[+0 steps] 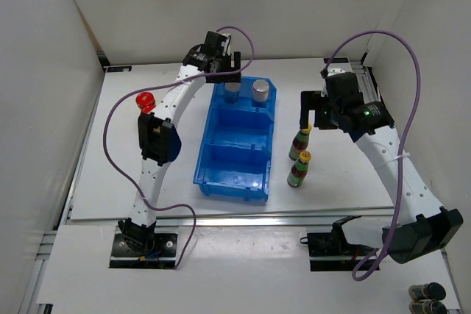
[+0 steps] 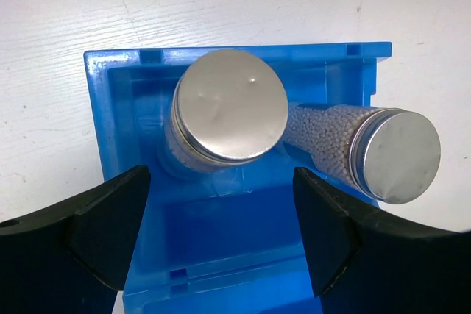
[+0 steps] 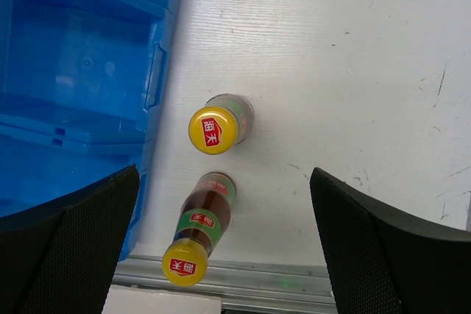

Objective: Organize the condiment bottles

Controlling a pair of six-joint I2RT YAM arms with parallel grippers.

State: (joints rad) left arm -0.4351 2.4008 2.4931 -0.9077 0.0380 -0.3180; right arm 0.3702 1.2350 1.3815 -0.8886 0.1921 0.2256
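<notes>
Two silver-capped bottles [image 1: 232, 90] [image 1: 260, 91] stand in the far compartment of the blue bin [image 1: 221, 174]. In the left wrist view the left one [image 2: 234, 106] is upright and the right one [image 2: 394, 156] stands beside it. My left gripper [image 1: 229, 75] [image 2: 221, 233] is open and empty, just above the left silver bottle. Two slim dark bottles with yellow caps [image 1: 302, 141] [image 1: 299, 168] stand on the table to the right of the bin, and show in the right wrist view [image 3: 213, 129] [image 3: 202, 218]. My right gripper [image 1: 304, 112] [image 3: 224, 240] is open above them. A squat red-capped bottle [image 1: 145, 101] stands left of the bin.
The bin's middle and near compartments hold nothing. White walls [image 1: 44, 71] enclose the table on the left, back and right. The table's near edge has a metal rail [image 3: 294, 277]. Some dark bottles [image 1: 427, 295] lie off the table at the bottom right.
</notes>
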